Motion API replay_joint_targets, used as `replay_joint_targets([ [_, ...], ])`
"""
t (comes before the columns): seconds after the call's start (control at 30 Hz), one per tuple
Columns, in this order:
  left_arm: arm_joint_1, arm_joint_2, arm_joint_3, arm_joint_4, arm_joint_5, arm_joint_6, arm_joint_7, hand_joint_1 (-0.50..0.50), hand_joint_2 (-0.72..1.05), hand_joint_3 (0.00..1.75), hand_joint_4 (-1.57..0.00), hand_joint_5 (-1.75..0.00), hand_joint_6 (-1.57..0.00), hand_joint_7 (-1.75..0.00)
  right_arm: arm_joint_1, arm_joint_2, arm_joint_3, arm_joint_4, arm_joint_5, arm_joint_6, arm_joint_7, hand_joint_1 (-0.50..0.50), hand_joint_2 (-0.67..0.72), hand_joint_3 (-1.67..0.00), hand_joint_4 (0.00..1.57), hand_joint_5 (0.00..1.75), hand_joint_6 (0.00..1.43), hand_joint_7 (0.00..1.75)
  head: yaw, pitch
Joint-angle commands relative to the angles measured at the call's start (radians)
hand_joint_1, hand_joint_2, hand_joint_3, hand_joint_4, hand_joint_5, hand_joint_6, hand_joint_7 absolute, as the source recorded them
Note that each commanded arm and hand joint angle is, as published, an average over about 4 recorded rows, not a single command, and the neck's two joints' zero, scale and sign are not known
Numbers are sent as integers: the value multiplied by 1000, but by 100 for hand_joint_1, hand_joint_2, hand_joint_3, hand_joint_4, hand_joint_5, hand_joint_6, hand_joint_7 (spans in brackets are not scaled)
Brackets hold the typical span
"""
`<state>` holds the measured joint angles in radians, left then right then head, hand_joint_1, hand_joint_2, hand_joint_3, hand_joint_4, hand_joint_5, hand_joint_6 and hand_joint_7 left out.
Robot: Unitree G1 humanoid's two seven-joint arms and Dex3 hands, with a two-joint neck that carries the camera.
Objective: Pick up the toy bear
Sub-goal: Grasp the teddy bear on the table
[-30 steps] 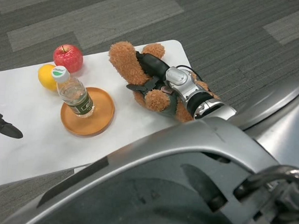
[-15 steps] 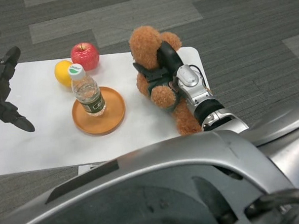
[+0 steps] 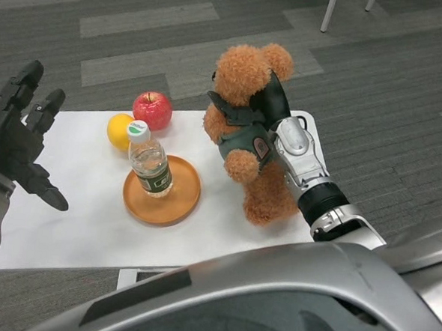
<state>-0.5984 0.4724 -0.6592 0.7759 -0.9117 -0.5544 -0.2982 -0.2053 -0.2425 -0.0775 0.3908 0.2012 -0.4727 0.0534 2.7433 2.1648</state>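
The toy bear [image 3: 245, 81] is orange-brown and fuzzy, with a dark green vest, and it is held upright above the right end of the white table [image 3: 75, 217]. My right hand [image 3: 263, 112] grips it around the chest and back, fingers wrapped over the vest. Its legs hang down near the table's right edge. My left hand [image 3: 16, 134] is raised over the table's left end, fingers spread, holding nothing.
An orange plate [image 3: 181, 208] in the middle of the table carries a small water bottle [image 3: 149, 161]. Behind it lie a red apple [image 3: 152, 109] and an orange [image 3: 119, 131]. White chair legs [image 3: 329, 11] stand on the carpet beyond.
My right hand has lifted the bear from lying on the table to upright in the air. The left hand has risen and come further into view. The camera has tilted up.
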Motion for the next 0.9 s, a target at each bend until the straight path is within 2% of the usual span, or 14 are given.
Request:
replay_joint_targets([
  [0.03, 6, -6, 8, -4, 5, -6, -1, -48, -64, 9, 0, -31, 0, -14, 0, -4, -1, -62, 28, -20, -40, -45, -60, -79, 6, 138, 69, 154, 9, 21],
  [0.17, 4, -6, 9, -4, 5, -6, -1, -48, -64, 9, 0, -31, 0, -14, -1, -4, 2, -120, 44, -20, -73, -42, -60, -79, 12, 145, 75, 154, 19, 41],
  [0.4, 3, -5, 9, -9, 7, -6, -1, -48, -64, 9, 0, -31, 0, -14, 0, -4, 15, -178, 74, -44, -130, -46, -60, -79, 20, 148, 83, 147, 28, 58],
  [0.5, 3, -5, 9, -14, 8, -6, -1, -48, -64, 9, 0, -31, 0, -14, 0, -4, 25, -206, 93, -63, -157, -46, -60, -79, 20, 155, 83, 148, 29, 64],
  [0.77, 8, -3, 17, -28, 15, -6, -1, -48, -64, 9, 0, -31, 0, -14, 12, -9, 59, -312, 106, -84, -233, -42, -60, -79, 17, 155, 80, 154, 37, 81],
  [0.9, 14, -3, 26, -35, 22, -5, -1, -48, -64, 9, 0, -31, 0, -14, 18, -9, 77, -342, 117, -99, -262, -43, -60, -79, 17, 155, 80, 154, 41, 86],
])
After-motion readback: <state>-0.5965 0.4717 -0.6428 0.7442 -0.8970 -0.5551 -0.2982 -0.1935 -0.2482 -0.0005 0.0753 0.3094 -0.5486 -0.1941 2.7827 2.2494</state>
